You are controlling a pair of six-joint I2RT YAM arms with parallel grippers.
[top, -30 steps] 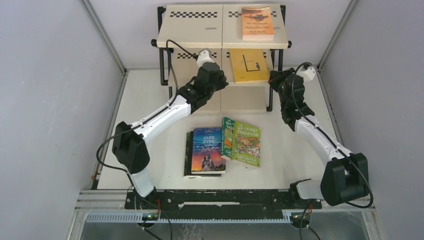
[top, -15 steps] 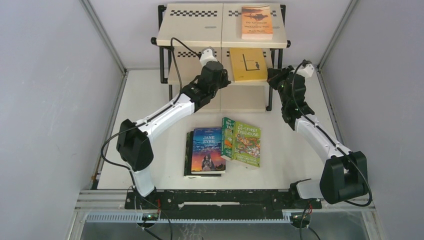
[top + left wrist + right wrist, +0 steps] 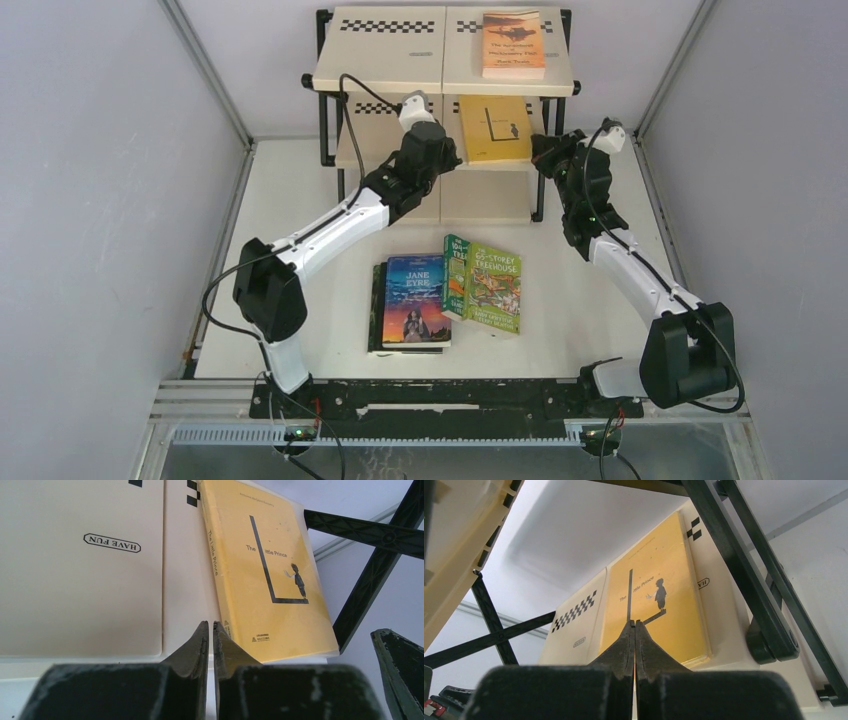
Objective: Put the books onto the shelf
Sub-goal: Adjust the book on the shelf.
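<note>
Done: two books lie flat on the shelf (image 3: 385,60), both on its 3 o'clock half: the orange book (image 3: 514,45) on the top tier, the yellow book (image 3: 495,128) on the middle tier
To do: four books lie on the table (image 3: 300,200), at 6 o'clock from the shelf: Jane Eyre (image 3: 415,298) on top of a dark book (image 3: 376,310), and at their 3 o'clock two green books (image 3: 493,288), one overlapping the other
Progress: by this count about a third through
Left gripper (image 3: 210,630): jaws pressed together, holding nothing, tips by the yellow book's near corner on its 9 o'clock side
Right gripper (image 3: 634,627): jaws closed and empty, tips at the yellow book's near edge; contact cannot be told
In the way: the top tier overhangs the middle one, and the black frame (image 3: 744,570) stands close at 3 o'clock of the right gripper; both arms are at the shelf, well apart from the table books
</note>
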